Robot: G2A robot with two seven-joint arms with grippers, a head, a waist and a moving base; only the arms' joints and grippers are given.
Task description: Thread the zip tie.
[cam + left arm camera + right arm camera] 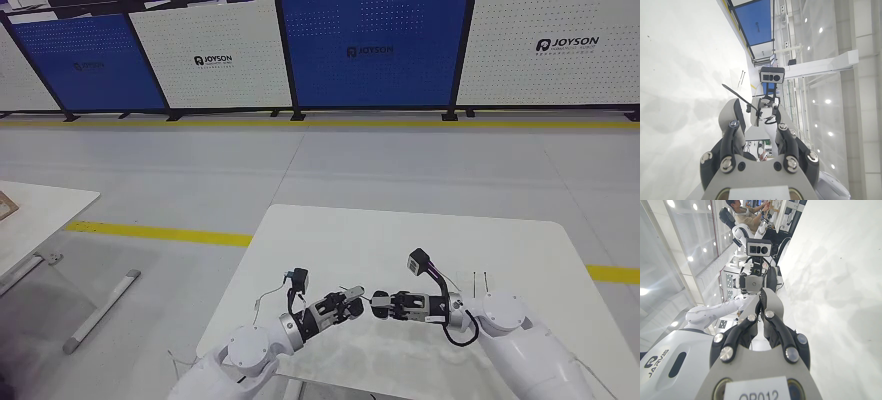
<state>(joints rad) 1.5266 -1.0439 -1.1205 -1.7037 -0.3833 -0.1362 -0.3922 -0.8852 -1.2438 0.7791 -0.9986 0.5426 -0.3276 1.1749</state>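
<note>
A black zip tie (738, 96) is held at one end by my right gripper (757, 113), which is shut on it. Its free pointed end sticks out over the white table (400, 235). In the right wrist view the right gripper (761, 295) has its pads pressed together, and the tie between them is hidden. My left gripper (759, 115) faces it, open, with its fingers (739, 113) apart and nothing held between them. In the top view the left gripper (353, 298) and the right gripper (381, 301) meet tip to tip near the table's front, a small gap between them.
Two spare zip ties (481, 280) lie side by side on the table beyond the right arm, and show again as the spare ties (742, 77) in the left wrist view. Another white table (40, 215) stands off to the left across the floor.
</note>
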